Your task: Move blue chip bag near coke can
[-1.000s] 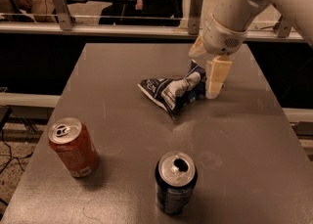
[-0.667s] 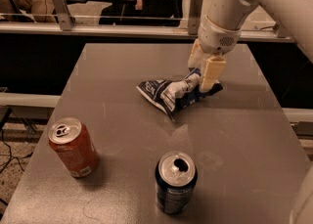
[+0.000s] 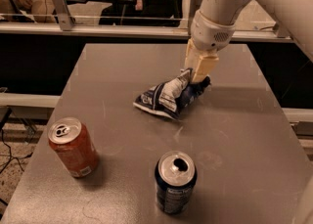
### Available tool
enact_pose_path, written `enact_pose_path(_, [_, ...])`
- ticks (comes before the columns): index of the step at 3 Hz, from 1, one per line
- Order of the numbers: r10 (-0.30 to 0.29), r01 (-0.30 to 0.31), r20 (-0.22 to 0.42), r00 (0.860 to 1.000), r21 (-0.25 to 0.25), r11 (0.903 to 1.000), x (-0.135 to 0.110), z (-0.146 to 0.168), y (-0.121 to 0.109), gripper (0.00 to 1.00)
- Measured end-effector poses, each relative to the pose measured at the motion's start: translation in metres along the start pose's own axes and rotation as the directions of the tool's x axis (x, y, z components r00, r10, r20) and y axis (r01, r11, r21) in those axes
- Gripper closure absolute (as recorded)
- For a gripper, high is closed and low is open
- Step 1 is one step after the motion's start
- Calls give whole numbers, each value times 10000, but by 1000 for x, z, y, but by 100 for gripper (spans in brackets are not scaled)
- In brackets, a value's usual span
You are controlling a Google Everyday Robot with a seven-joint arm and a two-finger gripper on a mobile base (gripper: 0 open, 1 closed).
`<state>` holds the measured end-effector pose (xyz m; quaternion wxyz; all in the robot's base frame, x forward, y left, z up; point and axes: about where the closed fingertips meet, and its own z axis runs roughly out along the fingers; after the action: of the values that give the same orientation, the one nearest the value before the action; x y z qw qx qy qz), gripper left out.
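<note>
Gripper (image 3: 194,77), on a white arm (image 3: 220,12) entering from the upper right, over the middle of the grey surface (image 3: 244,135); its cream fingers (image 3: 205,66) are clamped on the right-hand end of the blue chip bag (image 3: 166,98), whose other end rests on the surface. Coke can (image 3: 72,147) upright near the front left corner, well apart from the bag. Dark blue can (image 3: 175,183) upright at front centre.

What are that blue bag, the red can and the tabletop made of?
The bag, its end pinched in the gripper over the tabletop: likely thin foil or plastic film, glossy and sharply crumpled. The can: seemingly painted metal, bare silvery top. The tabletop: smooth grey, perhaps metal or laminate, dull sheen.
</note>
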<state>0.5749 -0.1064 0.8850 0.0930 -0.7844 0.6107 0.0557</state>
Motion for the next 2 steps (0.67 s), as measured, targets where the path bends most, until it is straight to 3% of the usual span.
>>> enact_pose_path(1, [-789,790,242,9966,-12,9969,-38,-12,21,100])
enact_pose_path(2, [-1751,1757,485,9834,-90,9844,-83,-14,44,100])
